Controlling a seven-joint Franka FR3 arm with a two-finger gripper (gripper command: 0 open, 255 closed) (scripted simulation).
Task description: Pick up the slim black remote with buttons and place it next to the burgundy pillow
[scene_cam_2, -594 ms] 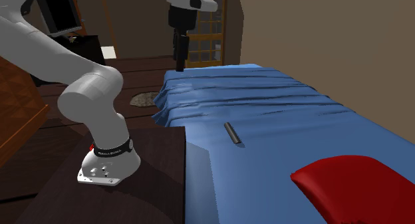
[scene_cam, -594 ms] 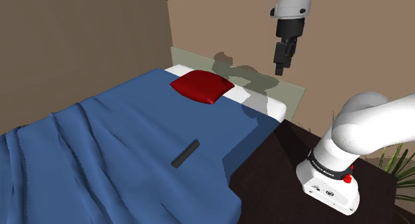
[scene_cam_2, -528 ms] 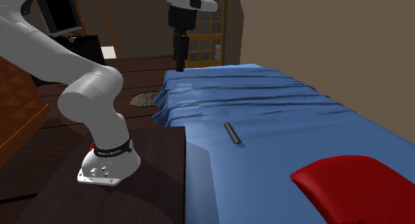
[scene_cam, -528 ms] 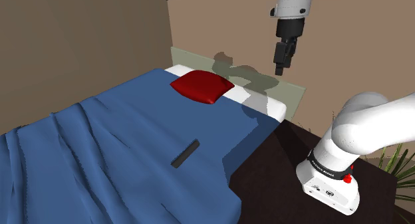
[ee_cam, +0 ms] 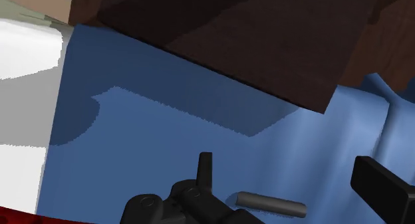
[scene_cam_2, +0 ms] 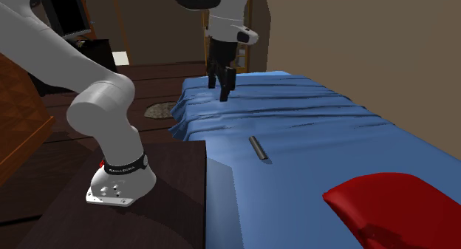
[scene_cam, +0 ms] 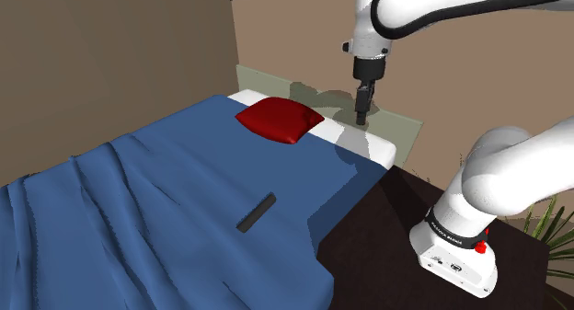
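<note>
Quick look at where things sit. The slim dark bar-shaped remote (scene_cam: pixel 257 212) lies flat on the rumpled blue blanket (scene_cam: pixel 138 198), close to the bed edge that faces the dark brown box stand (scene_cam: pixel 386 244). It's well apart from the plump dark red pillow (scene_cam: pixel 279 120) up at the head of the bed. I can't make out any buttons on it.

The black two-finger gripper (scene_cam_2: pixel 220 83) hangs high in the air over the bed, pointing down. It's released, with the fingers (ee_cam: pixel 384 185) spread apart and nothing between them touching.

The bit that matters is in the wrist view. The remote shows up down below the hand, between the two fingers and closer to one of them, so the arm is already roughly over it. The catch is that its long axis runs pretty much along the line from one finger to the other. Close like that and the fingers would meet the remote's ends, not its narrow sides.

My guess is that the next move needs about a quarter turn of the wrist, a small sideways nudge to centre it, then a long straight drop. In the shoulder view, the remote runs roughly along the bed's length.
</note>
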